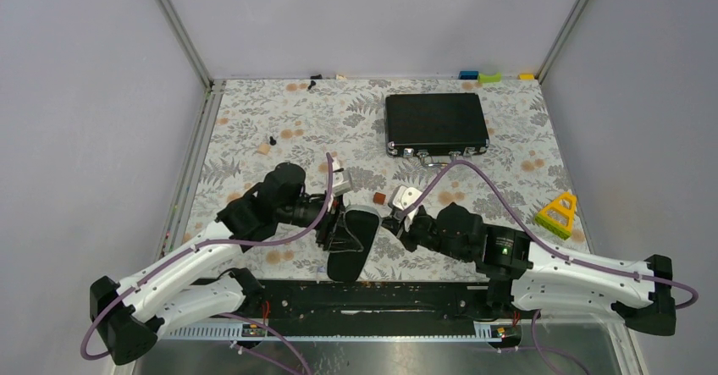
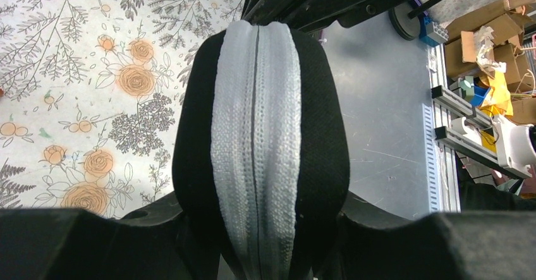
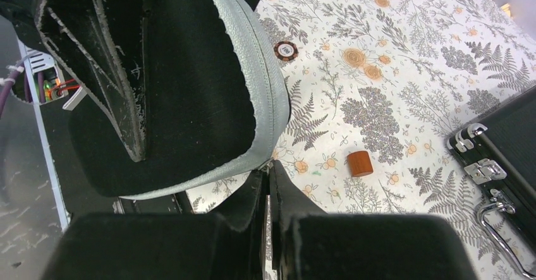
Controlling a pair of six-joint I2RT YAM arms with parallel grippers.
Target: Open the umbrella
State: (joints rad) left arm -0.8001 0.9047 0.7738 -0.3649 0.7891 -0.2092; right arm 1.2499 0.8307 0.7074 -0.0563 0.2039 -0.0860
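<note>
No umbrella shows in any view. A black oval clamshell case (image 1: 352, 244) with a grey zip band is held up in the air above the table's front edge, between both grippers. My left gripper (image 1: 335, 233) is shut on the case; in the left wrist view the case (image 2: 259, 122) fills the space between my fingers (image 2: 95, 242), zip seam up. My right gripper (image 1: 392, 222) sits at the case's right edge. In the right wrist view it (image 3: 270, 182) is shut, with the small metal zip pull (image 3: 268, 165) at its tips against the case (image 3: 189, 84).
A flat black briefcase (image 1: 436, 124) lies at the back right, its latches toward me (image 3: 487, 169). A brown cylinder (image 3: 359, 164), a poker chip (image 3: 286, 50) and a yellow triangle toy (image 1: 557, 212) lie on the floral cloth. A black rail (image 1: 406, 299) runs along the front edge.
</note>
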